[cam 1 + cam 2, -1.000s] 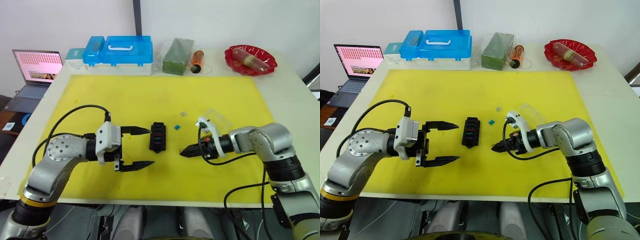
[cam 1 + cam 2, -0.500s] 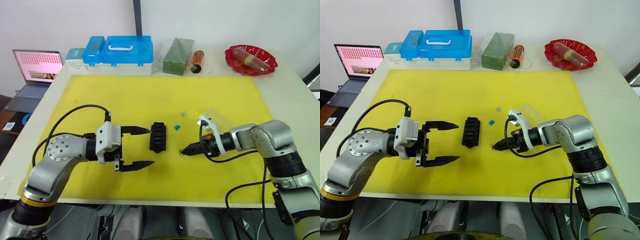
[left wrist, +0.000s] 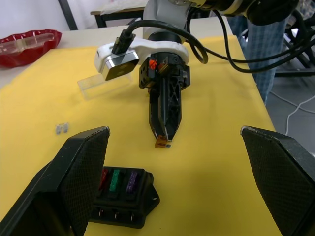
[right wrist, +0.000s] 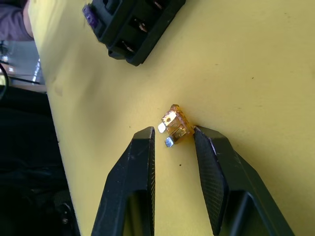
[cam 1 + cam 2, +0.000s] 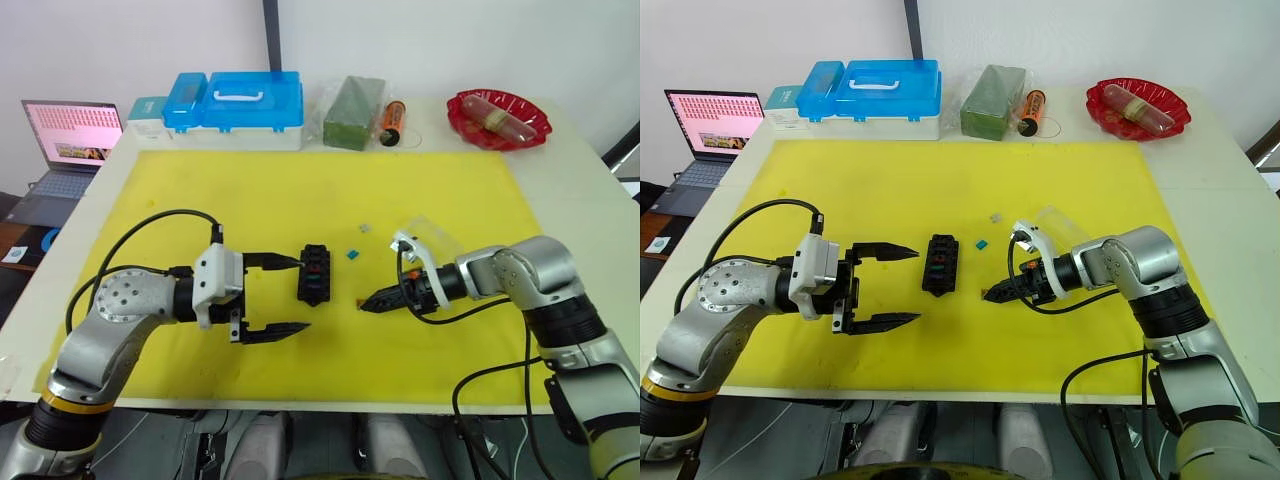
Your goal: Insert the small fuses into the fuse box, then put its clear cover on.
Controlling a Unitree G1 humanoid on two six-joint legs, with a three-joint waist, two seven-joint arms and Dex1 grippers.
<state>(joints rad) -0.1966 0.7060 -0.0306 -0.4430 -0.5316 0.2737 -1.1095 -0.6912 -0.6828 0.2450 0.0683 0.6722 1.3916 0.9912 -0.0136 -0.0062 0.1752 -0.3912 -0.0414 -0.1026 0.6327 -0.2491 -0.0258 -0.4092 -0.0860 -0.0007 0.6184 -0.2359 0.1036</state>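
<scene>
Right tool (image 4: 172,142) sits low on the yellow mat (image 5: 300,190), fingers slightly apart around a tan fuse (image 4: 175,125), not clamped. Left tool (image 5: 285,296) hovers wide apart just left of the fuse box (image 5: 317,274). Clear cover (image 3: 101,83) lies behind the right tool.

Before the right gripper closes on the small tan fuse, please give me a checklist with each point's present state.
1. Small tan plastic fuse sits between the right gripper fingertips: ok.
2. Fingers closed on it: not ok, a gap shows on one side.
3. Fuse lies on the yellow mat: ok.
4. Black rectangular fuse box apart from the gripper: ok.
5. Left gripper open, beside the box: ok.
6. Free slot in the box: cannot tell.
</scene>
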